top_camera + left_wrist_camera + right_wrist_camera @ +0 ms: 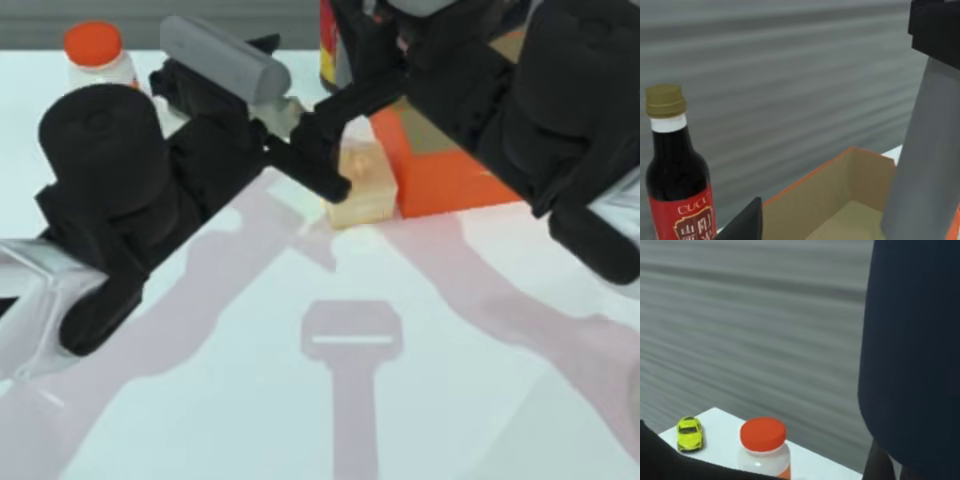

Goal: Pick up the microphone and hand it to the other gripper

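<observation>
**Handover in progress above the desk's far middle.**
The left pincer [315,170] is spread wide beside the grey handle. The microphone [915,340] is judged held aloft by the right pincer [315,125]. Transfer and release remain.

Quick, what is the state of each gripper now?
Left gripper: cannot be told; it is close to the navy-headed, grey-handled microphone.
Right gripper: cannot be told; also close to it.
</observation>
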You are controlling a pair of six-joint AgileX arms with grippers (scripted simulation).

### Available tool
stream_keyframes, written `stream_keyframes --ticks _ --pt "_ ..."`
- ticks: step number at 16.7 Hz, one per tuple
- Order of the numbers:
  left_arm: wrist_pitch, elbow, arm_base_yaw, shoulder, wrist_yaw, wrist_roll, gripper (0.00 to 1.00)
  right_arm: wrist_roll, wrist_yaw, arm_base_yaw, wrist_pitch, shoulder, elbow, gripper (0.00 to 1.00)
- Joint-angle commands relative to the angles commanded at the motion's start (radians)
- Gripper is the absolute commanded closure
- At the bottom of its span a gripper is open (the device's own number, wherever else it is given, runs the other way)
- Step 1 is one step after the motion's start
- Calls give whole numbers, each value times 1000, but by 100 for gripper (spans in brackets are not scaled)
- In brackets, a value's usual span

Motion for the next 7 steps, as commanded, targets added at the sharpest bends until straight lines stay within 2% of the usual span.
stream_keyframes --ticks 4,7 --pt "-21 -140 30 -170 15 -2 0 3 -71 -60 3 -68 -61 100" --pt "-26 -179 38 -211 21 -2 0 4 -89 -80 3 -87 -81 100"
